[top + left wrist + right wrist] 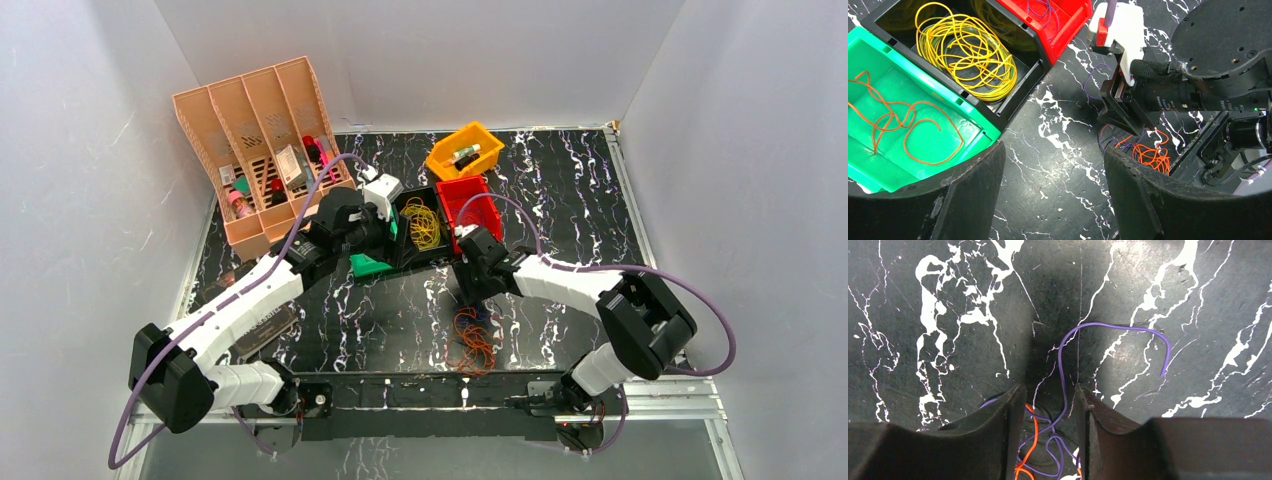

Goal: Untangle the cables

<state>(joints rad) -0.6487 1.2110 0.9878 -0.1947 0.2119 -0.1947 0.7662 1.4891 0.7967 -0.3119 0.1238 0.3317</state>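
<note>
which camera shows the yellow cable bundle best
The left wrist view: the yellow cable bundle lies close and unobstructed, coiled in the black bin. The top external view shows it only small and distant, with no detail of the loops. The right wrist view misses it entirely.

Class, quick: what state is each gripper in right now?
Left gripper: open, holding nothing.
Right gripper: open, fingers either side of the purple cable and orange cable, not clamped.

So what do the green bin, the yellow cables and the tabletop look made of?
The green bin looks like glossy moulded plastic: highlights, stepped rim. The yellow cables seem to be thin plastic-coated wire, holding smooth springy loops. The tabletop is black with white veins, maybe printed laminate; unclear.
</note>
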